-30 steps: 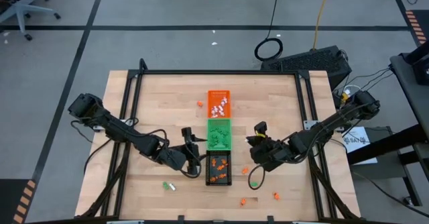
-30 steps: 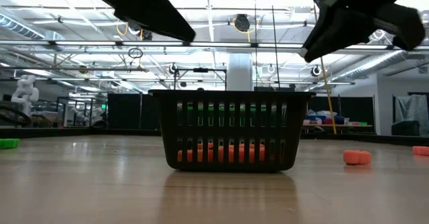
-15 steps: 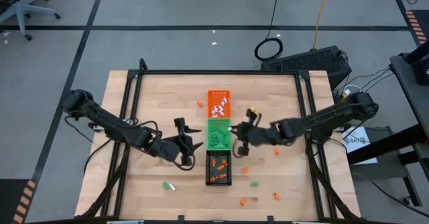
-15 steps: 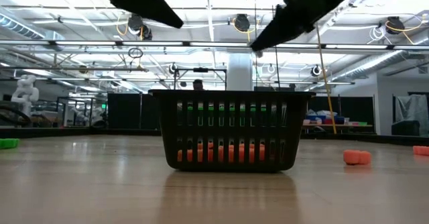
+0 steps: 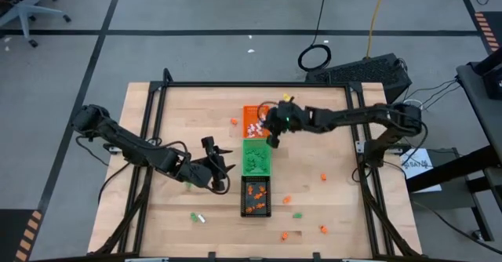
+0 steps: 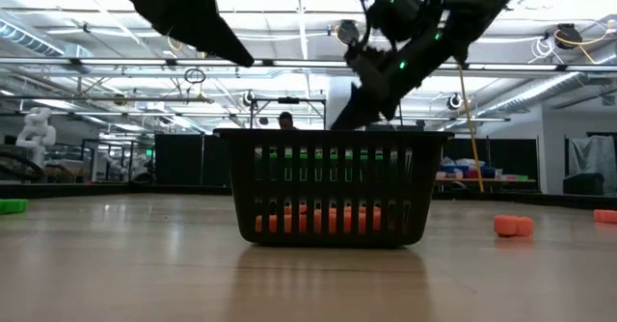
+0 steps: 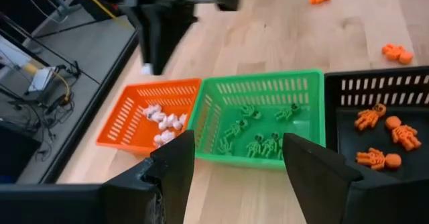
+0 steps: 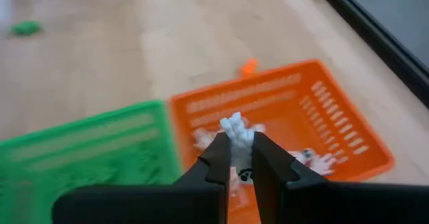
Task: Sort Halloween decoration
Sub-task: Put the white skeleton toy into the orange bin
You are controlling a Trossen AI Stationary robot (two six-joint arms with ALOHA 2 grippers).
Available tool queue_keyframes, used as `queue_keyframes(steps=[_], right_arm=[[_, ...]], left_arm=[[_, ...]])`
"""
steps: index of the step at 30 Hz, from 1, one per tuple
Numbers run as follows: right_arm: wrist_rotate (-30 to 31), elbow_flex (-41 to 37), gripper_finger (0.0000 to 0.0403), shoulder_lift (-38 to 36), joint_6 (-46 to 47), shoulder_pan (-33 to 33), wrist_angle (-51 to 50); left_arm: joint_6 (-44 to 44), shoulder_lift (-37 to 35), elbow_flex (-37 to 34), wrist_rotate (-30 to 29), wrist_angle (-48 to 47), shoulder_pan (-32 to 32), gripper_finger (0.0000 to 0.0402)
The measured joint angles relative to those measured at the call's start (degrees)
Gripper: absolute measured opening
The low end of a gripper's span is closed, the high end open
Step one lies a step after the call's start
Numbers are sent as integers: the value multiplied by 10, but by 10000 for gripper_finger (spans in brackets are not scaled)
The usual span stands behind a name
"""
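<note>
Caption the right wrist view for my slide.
Right gripper pinching a white trinket above the orange tray, the green tray alongside.

Workshop floor and hall around the table

Grey floor (image 5: 196, 54) crossed by dark tape lines; an office chair (image 5: 27, 11) at the upper left corner, a coiled cable (image 5: 314, 57) and a black case (image 5: 369, 72) beyond the table's far edge. The low view shows ceiling trusses (image 6: 289, 64) with bright strip lights and dark partitions (image 6: 188, 158) behind.

orange (image 7: 127, 120), green (image 7: 265, 85), black trays (image 7: 375, 83)
</note>
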Motion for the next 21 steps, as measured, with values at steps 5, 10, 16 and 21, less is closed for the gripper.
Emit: queue_keyframes(steps=[5, 10, 16, 21], right_arm=[[-63, 0, 20, 45, 9, -48, 43], [-61, 0, 26, 95, 15, -56, 67], [-18, 0, 72, 111, 15, -56, 90], [-17, 0, 126, 108, 15, -56, 94]], left_arm=[[-8, 0, -16, 0, 12, 0, 223], [-35, 0, -29, -1, 8, 0, 223], [-39, 0, -34, -2, 8, 0, 223], [-39, 0, -34, -5, 9, 1, 223]])
